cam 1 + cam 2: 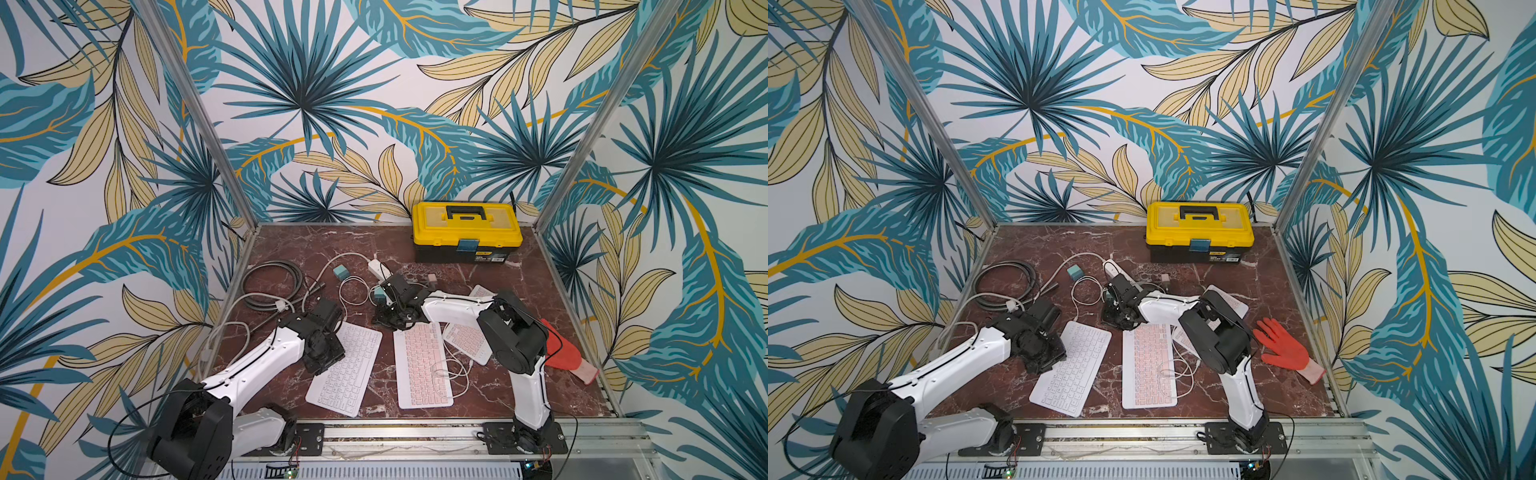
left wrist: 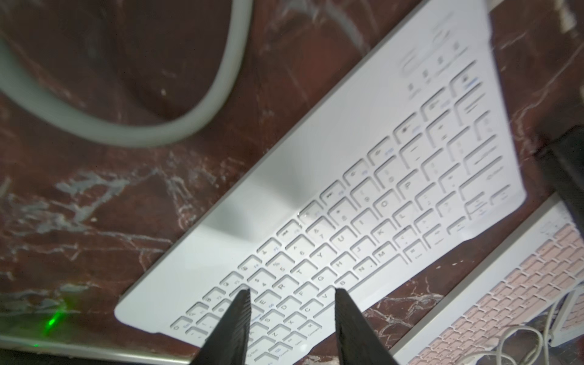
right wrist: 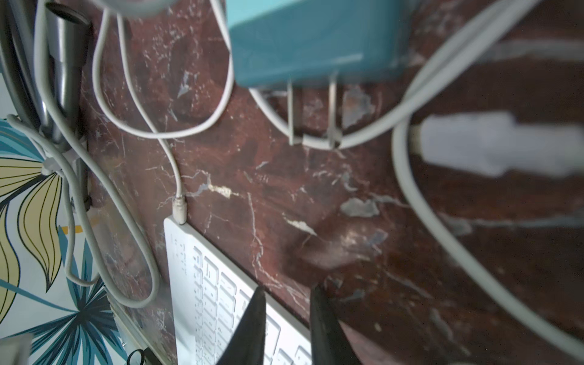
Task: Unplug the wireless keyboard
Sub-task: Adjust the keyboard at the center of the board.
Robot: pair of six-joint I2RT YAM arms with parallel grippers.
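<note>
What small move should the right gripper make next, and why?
Probably shift the right gripper along the keyboard edge to the plug. The plug sits in the keyboard's corner, and the open, empty jaws hover over the same edge, apart from it.

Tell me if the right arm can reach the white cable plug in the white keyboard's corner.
Probably yes: only bare red marble tabletop lies between the right tool and the white cable plug; its jaws stand open, empty.
</note>
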